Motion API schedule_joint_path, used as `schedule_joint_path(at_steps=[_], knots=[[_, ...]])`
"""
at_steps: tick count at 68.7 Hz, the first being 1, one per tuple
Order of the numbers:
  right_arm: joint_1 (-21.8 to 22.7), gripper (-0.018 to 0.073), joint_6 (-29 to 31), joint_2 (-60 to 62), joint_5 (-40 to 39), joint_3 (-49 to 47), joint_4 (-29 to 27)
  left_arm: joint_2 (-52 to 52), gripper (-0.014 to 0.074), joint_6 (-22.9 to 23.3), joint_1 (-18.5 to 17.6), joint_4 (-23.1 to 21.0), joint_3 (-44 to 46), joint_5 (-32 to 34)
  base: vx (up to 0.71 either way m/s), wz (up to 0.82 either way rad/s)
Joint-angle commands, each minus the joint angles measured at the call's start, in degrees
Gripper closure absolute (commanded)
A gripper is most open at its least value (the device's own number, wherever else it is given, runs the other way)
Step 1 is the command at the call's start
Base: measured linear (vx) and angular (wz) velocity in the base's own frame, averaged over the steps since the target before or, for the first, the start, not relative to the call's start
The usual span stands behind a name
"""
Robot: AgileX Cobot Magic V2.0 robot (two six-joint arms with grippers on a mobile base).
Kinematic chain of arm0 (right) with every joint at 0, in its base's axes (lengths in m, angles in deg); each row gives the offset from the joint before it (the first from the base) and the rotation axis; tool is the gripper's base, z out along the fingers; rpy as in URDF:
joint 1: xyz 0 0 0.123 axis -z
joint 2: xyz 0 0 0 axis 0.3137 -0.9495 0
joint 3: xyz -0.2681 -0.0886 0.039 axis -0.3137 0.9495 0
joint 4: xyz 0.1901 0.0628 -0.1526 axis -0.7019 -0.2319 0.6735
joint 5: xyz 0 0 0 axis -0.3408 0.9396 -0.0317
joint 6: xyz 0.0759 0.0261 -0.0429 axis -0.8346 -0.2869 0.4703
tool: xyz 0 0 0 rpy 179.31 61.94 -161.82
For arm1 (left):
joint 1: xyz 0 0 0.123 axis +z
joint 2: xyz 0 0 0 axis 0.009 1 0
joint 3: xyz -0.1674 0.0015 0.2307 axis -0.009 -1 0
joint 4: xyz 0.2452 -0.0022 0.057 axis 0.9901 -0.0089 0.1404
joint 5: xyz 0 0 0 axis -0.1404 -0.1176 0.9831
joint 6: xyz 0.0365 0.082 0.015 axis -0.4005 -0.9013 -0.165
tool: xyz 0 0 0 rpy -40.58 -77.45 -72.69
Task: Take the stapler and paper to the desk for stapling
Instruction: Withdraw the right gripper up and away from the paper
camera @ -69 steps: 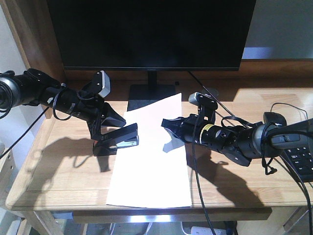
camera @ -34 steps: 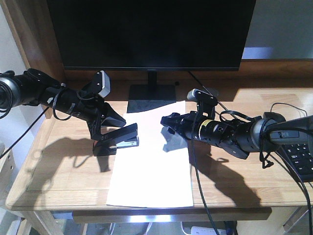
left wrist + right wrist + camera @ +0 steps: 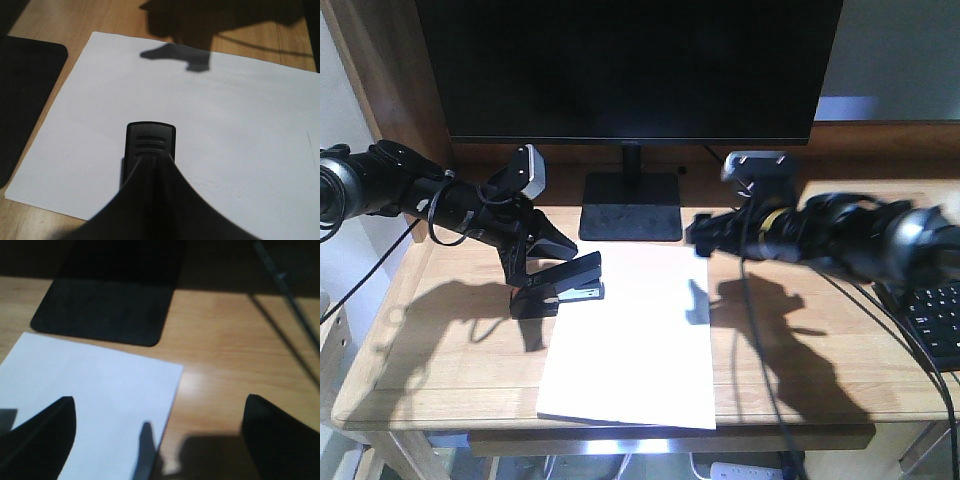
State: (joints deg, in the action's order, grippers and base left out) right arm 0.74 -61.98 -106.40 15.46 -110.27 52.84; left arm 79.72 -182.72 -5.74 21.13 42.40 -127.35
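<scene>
- Stapler (image 3: 563,287) lies across the paper's (image 3: 630,340) left edge on the desk (image 3: 440,340), clamped in the left claw (image 3: 533,276).
- Right claw (image 3: 702,236) gapes empty by the paper's far corner.
- Likely left: the pressing.

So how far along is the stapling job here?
Done: the paper lies flat on the desk. In hand: the left tool holds the stapler at the sheet's left edge. The right tool is open, off the sheet. Left: pressing the staple; none shows on the sheet.
</scene>
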Motion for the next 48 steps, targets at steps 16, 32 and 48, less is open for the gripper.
schedule_joint_path(at_steps=[16, 32, 48], knots=[[-0.15, -0.0024, 4.15, 23.43, 12.92, 0.44, 2.37, -3.53, 0.0603, 0.57, -0.4, -3.75, 1.7, -1.57, 0.0, 0.0], [-0.15, -0.0022, 6.57, 40.97, 12.62, 9.66, 4.48, -3.53, 0.0603, 0.57, -0.4, -3.75, 1.7, -1.57, 0.0, 0.0], [-0.15, -0.0022, 6.57, 59.54, 12.62, 22.22, 8.74, -3.53, 0.0603, 0.57, -0.4, -3.75, 1.7, -1.57, 0.0, 0.0]])
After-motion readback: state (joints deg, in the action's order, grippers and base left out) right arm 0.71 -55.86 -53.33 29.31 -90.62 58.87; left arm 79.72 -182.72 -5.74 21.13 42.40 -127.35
